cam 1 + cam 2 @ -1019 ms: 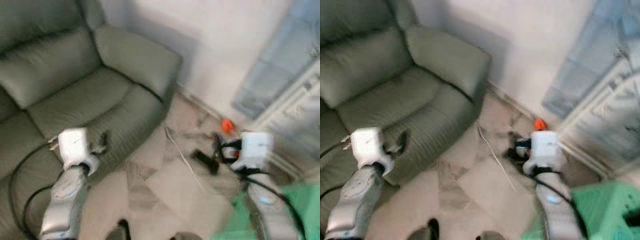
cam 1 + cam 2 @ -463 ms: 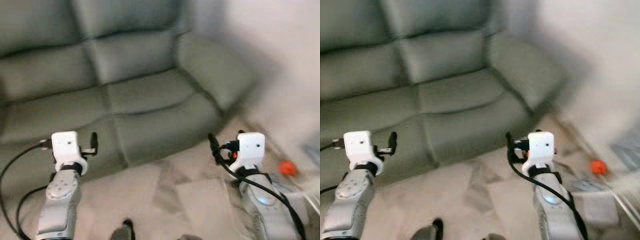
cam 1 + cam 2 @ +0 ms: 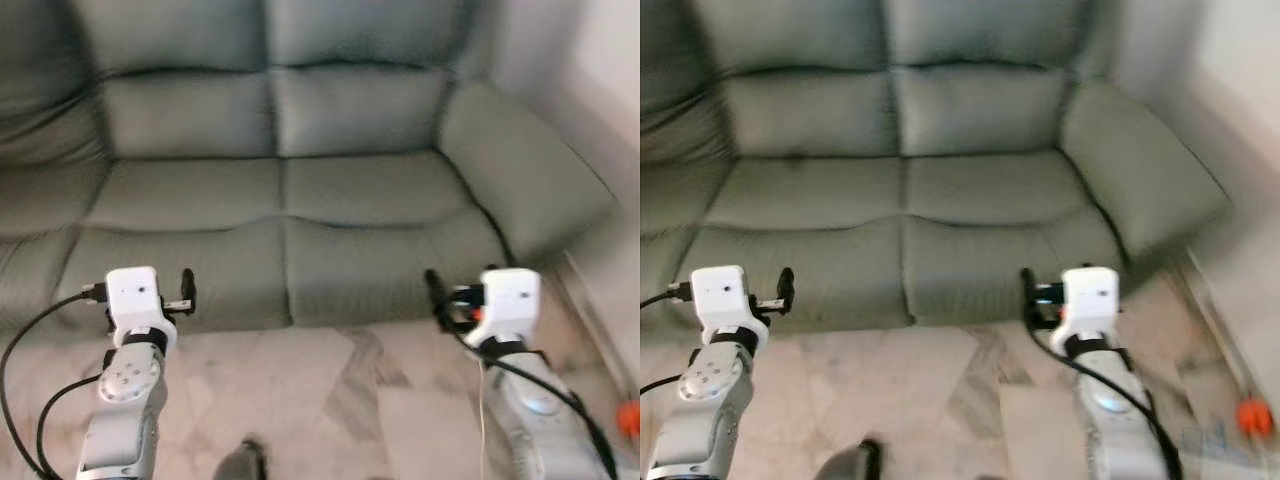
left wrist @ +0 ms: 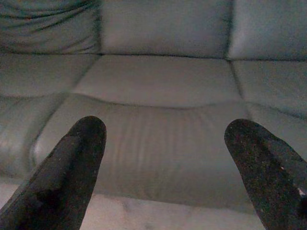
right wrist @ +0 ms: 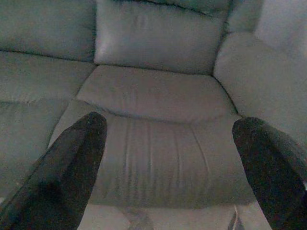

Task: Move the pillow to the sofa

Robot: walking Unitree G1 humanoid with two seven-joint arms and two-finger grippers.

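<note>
A grey-green leather sofa (image 3: pixel 280 190) with several seat cushions stands straight ahead, its right armrest (image 3: pixel 520 170) near the wall. My left gripper (image 4: pixel 165 134) is raised in front of the sofa's middle seat cushion, open, with nothing between its fingers (image 4: pixel 72 163). My right gripper (image 5: pixel 170 129) is raised a little higher before the right seat cushion (image 5: pixel 153 91), also open and holding nothing. Both stand short of the sofa's front edge, over the floor.
Pale marble floor tiles (image 3: pixel 330 400) lie between me and the sofa. A small orange object (image 3: pixel 1252 415) lies on the floor at the far right, near the wall. A thin white cable (image 3: pixel 482 420) runs along the floor by my right arm.
The whole view has swung left: the sofa now sits centred, and the green stool has left the frame. Both arms keep the same raised pose.
</note>
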